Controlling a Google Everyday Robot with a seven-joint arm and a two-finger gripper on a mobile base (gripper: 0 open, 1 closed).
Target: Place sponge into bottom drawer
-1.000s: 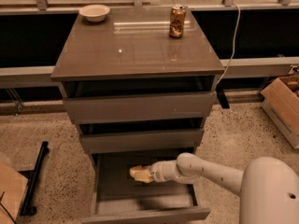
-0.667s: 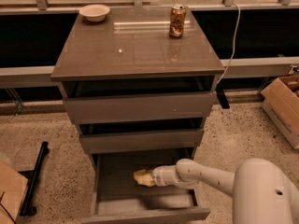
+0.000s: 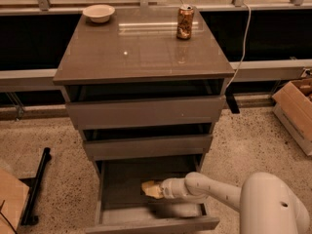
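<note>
The bottom drawer (image 3: 122, 179) of the grey-brown cabinet is pulled open and shows its plain grey tray. My gripper (image 3: 157, 189) reaches into it from the right, on a white arm. It is opening low over the middle of the tray. The gripper's yellow fingers point to the left. I cannot tell whether the sponge touches the tray floor.
The two wider drawers above are slightly ajar. A cream bowl (image 3: 99, 12) and a soda can (image 3: 185, 21) stand on the cabinet top (image 3: 141, 52). A cardboard box (image 3: 297, 111) sits on the floor at right. A black bar (image 3: 36, 189) lies at left.
My gripper has moved a little lower and towards the front of the drawer. The arm has drawn in closer to the base.
</note>
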